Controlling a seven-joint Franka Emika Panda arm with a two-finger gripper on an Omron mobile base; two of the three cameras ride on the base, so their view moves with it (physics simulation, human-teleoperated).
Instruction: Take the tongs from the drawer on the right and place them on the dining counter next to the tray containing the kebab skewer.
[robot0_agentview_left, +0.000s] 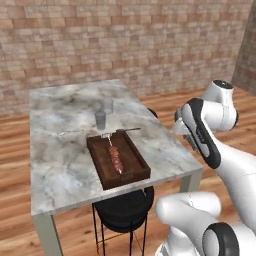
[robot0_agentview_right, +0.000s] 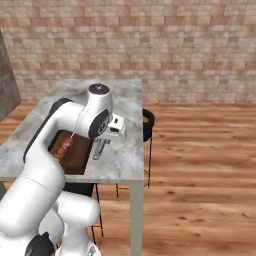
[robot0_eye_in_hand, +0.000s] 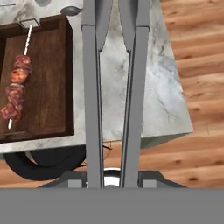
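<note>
My gripper (robot0_eye_in_hand: 111, 180) is shut on the tongs (robot0_eye_in_hand: 92, 87), whose two long grey arms run up the hand view. They hang over the dining counter (robot0_eye_in_hand: 159, 87), just right of the dark wooden tray (robot0_eye_in_hand: 48, 87), near the counter's front right corner. The kebab skewer (robot0_eye_in_hand: 16, 92) lies lengthwise in the tray. From the right base the gripper (robot0_agentview_right: 103, 145) points down, with the tongs (robot0_agentview_right: 98, 151) beside the tray (robot0_agentview_right: 77, 159). The left base view shows the tray (robot0_agentview_left: 96, 157), skewer (robot0_agentview_left: 116, 158) and counter (robot0_agentview_left: 60, 150). The drawer is out of view.
Two clear glasses (robot0_agentview_left: 100, 120) (robot0_agentview_left: 107, 105) stand behind the tray, with thin cutlery (robot0_agentview_left: 127, 130) lying near them. A black stool (robot0_agentview_left: 122, 207) is tucked under the counter's near edge. Another stool (robot0_agentview_right: 148, 120) stands at the side. Wooden floor and a brick wall surround the counter.
</note>
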